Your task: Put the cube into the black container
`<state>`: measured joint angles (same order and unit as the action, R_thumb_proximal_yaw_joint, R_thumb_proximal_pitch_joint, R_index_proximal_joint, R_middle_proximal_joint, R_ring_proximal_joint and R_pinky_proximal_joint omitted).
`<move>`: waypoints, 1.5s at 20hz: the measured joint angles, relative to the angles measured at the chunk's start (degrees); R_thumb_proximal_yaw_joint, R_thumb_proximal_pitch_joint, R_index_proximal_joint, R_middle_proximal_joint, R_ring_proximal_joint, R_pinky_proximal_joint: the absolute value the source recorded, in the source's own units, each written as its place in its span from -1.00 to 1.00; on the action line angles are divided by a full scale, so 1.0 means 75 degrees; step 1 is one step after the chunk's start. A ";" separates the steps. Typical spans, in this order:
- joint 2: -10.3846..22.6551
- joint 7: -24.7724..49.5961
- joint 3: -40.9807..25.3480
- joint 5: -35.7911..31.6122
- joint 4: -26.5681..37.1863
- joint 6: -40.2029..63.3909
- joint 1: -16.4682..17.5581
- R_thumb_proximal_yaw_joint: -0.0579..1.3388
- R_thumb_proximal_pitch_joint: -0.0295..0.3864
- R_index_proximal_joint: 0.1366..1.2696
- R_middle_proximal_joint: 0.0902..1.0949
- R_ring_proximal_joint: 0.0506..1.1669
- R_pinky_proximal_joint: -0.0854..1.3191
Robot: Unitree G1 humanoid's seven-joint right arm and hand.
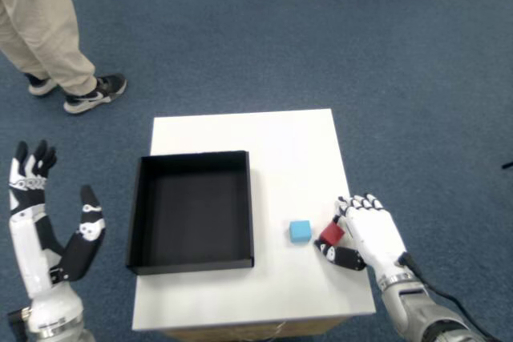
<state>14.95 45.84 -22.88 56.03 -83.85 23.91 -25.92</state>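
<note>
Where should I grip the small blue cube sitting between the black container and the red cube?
Pinch the small blue cube across its left and right faces, coming straight down from above. Its flat top lies open, and both sides look clear of the black open-topped container and the small red cube, which the right robot hand seems to be closing on.
</note>
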 measured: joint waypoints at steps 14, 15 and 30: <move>0.0064 0.0237 -0.0035 0.0121 0.0060 -0.0032 0.0191 0.94 -0.23 0.85 -0.39 -0.56 -0.50; 0.0065 0.0260 -0.0034 0.0121 0.0062 -0.0032 0.0206 0.95 -0.21 0.82 -0.39 -0.56 -0.49; 0.0113 0.0535 0.0045 0.0214 0.0086 0.0036 0.0319 0.90 -0.09 0.73 -0.40 -0.54 -0.46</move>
<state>15.80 49.85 -22.54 57.63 -83.21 24.18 -23.53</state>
